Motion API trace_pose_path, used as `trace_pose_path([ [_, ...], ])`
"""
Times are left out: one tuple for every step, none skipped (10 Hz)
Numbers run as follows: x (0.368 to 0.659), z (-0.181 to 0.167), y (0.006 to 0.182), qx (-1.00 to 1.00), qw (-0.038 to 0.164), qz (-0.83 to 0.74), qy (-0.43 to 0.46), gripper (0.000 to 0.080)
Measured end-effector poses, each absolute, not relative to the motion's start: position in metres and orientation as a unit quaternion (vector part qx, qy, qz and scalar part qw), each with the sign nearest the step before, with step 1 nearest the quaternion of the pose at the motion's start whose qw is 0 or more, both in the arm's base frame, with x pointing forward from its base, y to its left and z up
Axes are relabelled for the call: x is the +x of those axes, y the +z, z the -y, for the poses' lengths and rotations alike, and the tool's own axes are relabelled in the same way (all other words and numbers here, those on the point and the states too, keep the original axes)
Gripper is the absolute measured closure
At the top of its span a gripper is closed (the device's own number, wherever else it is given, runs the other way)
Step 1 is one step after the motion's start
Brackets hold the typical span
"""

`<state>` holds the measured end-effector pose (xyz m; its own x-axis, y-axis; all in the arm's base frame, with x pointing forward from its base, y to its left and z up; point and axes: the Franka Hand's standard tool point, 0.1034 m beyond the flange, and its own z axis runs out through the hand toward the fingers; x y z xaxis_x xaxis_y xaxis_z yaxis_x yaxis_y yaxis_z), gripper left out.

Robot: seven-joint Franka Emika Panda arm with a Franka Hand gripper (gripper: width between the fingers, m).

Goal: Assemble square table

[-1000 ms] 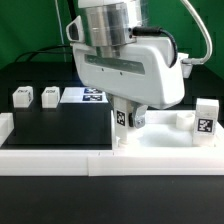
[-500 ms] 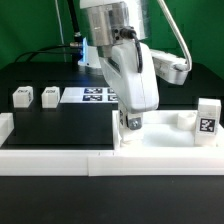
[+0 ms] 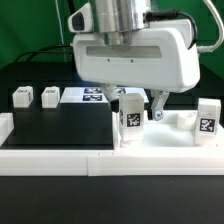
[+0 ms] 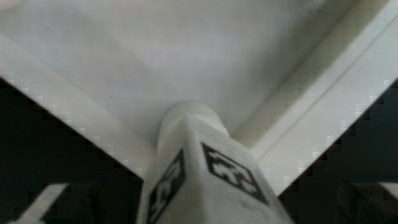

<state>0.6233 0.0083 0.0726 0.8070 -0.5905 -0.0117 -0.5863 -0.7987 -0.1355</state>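
The white square slab (image 3: pixel 172 138) lies at the exterior view's right, against the front wall. One tagged leg block (image 3: pixel 130 121) stands upright on the slab's left part. My gripper (image 3: pixel 138 114) hangs straight over it with its jaws on either side of the leg; one finger (image 3: pixel 157 108) stands a little apart from it, so the gripper looks open. In the wrist view the leg (image 4: pixel 205 170) rises toward the camera over the slab (image 4: pixel 196 60). A second leg (image 3: pixel 206 117) stands at the slab's right end. Two loose legs (image 3: pixel 21 96) (image 3: pixel 49 96) lie at the far left.
The marker board (image 3: pixel 90 96) lies behind, between the loose legs and the arm. A long low white border wall (image 3: pixel 55 160) runs along the front, with a short end piece at the left (image 3: pixel 5 125). The table is black.
The hand has turned about its vertical axis above the leg on the slab; its broad face is now toward the camera. The leg stays upright in the same spot.
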Motion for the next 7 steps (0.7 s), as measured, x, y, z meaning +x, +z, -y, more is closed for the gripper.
trace_pose_path([
  [0.6211,-0.0051,0.0686,-0.983,0.044,-0.177,-0.032,0.0151],
  [0.6266,-0.0001,0.0713,-0.998,0.022,-0.024,-0.051,0.0151],
  [0.6290,-0.0012,0.0723,-0.997,0.015,0.041,-0.058,0.0151],
  [0.6285,-0.0007,0.0716,-0.998,0.016,0.037,-0.057,0.0268],
  [0.6285,-0.0008,0.0716,-0.998,0.017,0.018,-0.057,0.0404],
  [0.6285,-0.0007,0.0715,-0.998,0.017,0.018,-0.057,0.0509],
  [0.6284,-0.0017,0.0713,-0.997,0.023,-0.047,-0.056,0.0509],
])
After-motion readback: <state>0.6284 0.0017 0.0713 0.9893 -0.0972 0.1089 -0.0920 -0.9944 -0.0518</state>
